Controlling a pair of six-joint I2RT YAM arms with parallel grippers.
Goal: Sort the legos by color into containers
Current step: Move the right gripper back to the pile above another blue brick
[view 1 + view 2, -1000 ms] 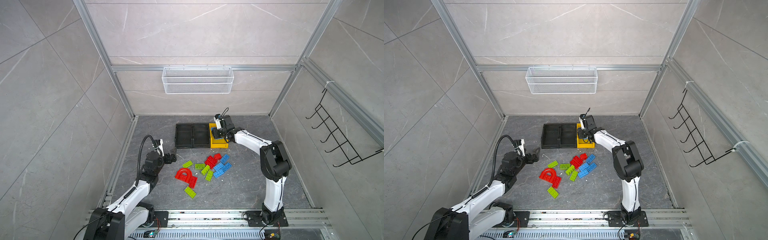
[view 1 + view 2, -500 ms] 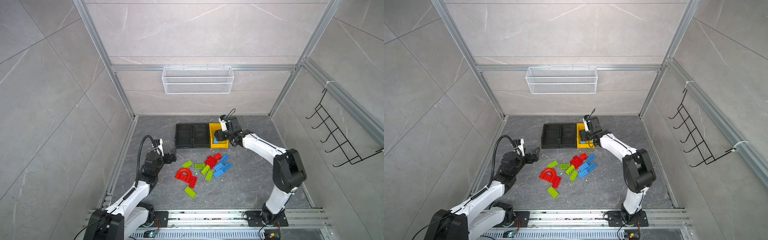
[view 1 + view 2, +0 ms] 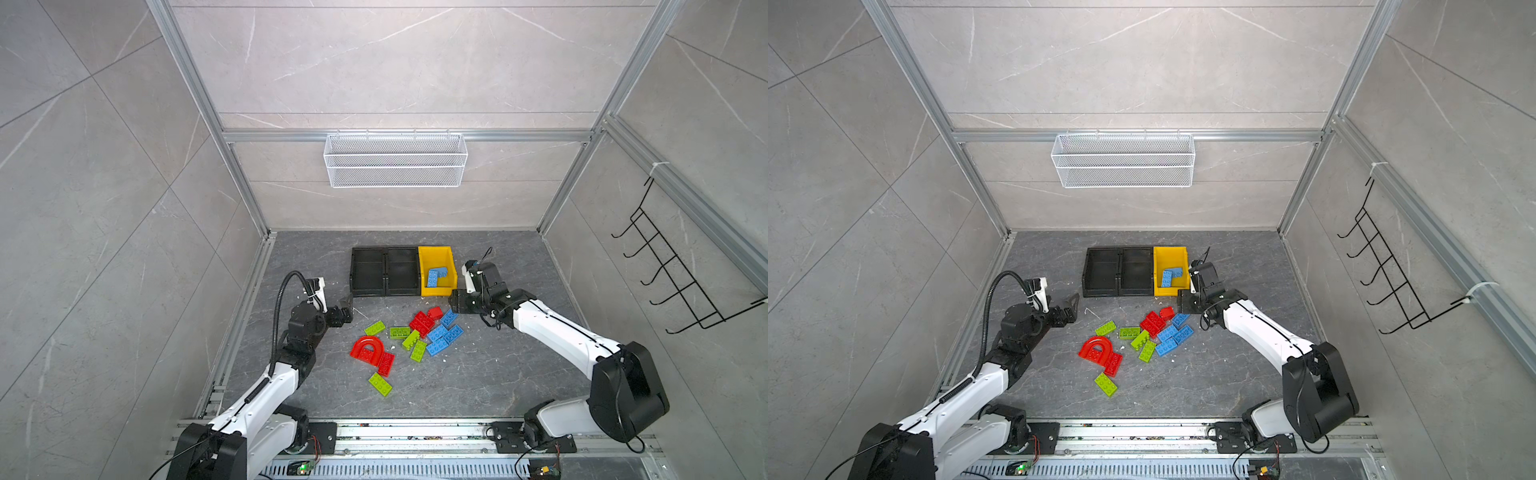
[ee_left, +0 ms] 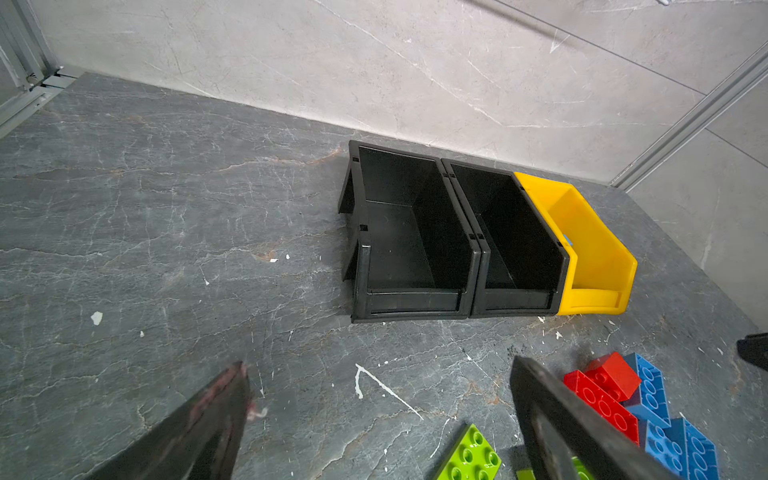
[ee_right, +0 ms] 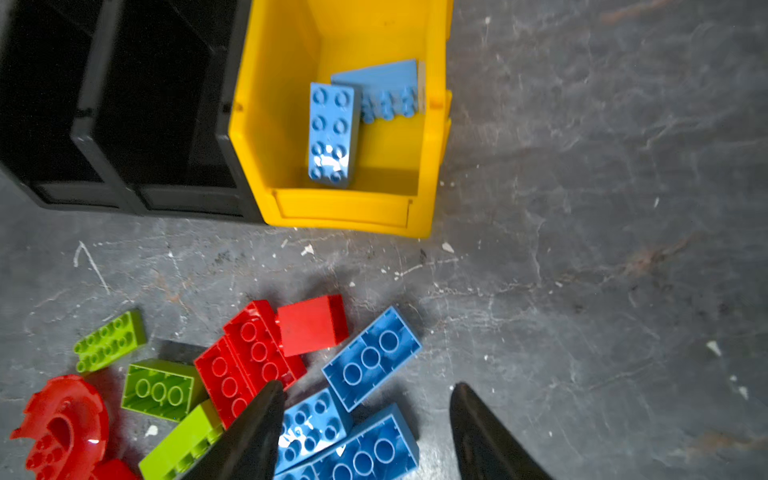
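The yellow container [image 3: 452, 272] [image 5: 291, 104] holds two blue legos [image 3: 433, 277] [image 5: 332, 133]. Two black containers [image 3: 368, 272] [image 3: 401, 272] beside it hold nothing that shows. On the floor in front lie several loose legos: blue ones [image 3: 444, 334] [image 5: 372, 359], red ones [image 3: 422, 323], lime green ones [image 3: 375, 328] and a red arch [image 3: 368, 349] [image 3: 1096, 349]. My right gripper [image 3: 457, 302] [image 5: 366, 386] hangs open with nothing in it above the pile's blue bricks, just in front of the yellow container's right corner. My left gripper [image 3: 345, 309] [image 4: 379, 365] stands wide open over bare floor left of the pile.
A white wire basket [image 3: 395, 160] hangs on the back wall. A black hook rack [image 3: 665, 270] juts from the right wall. Aluminium rails [image 3: 415, 432] run along the front edge. Bare floor lies right of the pile and in front of it.
My right gripper was over the yellow container; it has opened and drawn back to the pile, leaving a blue brick in the container. The left arm has barely moved.
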